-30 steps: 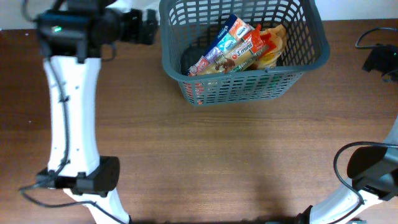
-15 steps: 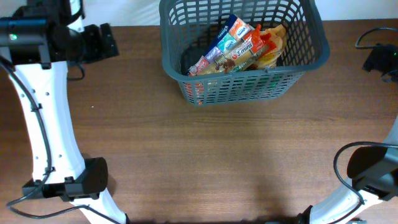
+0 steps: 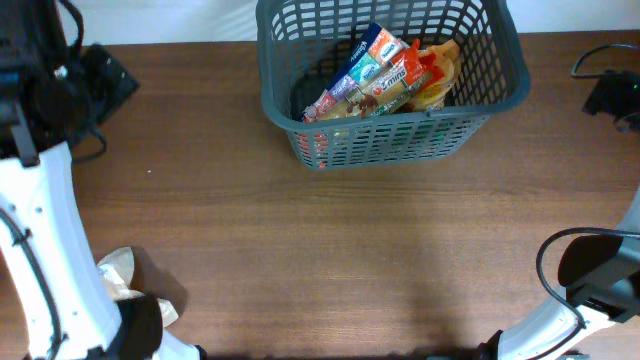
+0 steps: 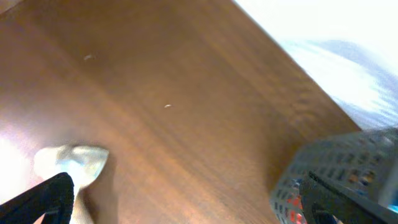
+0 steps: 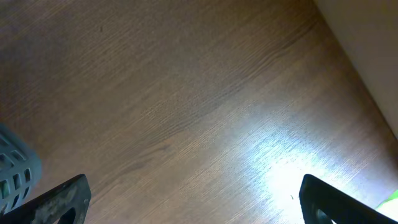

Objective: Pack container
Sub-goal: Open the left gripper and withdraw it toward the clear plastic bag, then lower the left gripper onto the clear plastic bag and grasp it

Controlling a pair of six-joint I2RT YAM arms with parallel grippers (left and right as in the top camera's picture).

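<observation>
Item: container (image 3: 400, 143), one. Large basket of dark grey plastic, rectangular, with slotted lattice walls under a thick rolled rim, open at the top. Location: far middle of the bench (image 3: 350, 250), upright, well apart from both arms; one corner visible at the lower right of the left wrist view (image 4: 348, 168), a sliver at the lower left of the right wrist view (image 5: 15, 171). Contents: several bright printed snack packets (image 3: 375, 75) leaning diagonally against one another, towards the middle and left, with room left on the right. Handling, by judgement: stiff and light for its bulk, not fragile, smooth enough to slip under a shallow pinch. Best taken at the thick rim or a corner, one finger hooked inside the wall; likely to slide if pushed low. Packets within: soft, crinkly, easily crushed. Also on the bench: pale crumpled lump (image 3: 118, 272) near the front left corner, possibly paper or a small bag, too blurred to name. Left claw (image 4: 186, 196): fingers wide apart, nothing between them, above bare wood near the lump. Right claw (image 5: 193, 193): fingers wide apart, empty, over bare wood.
</observation>
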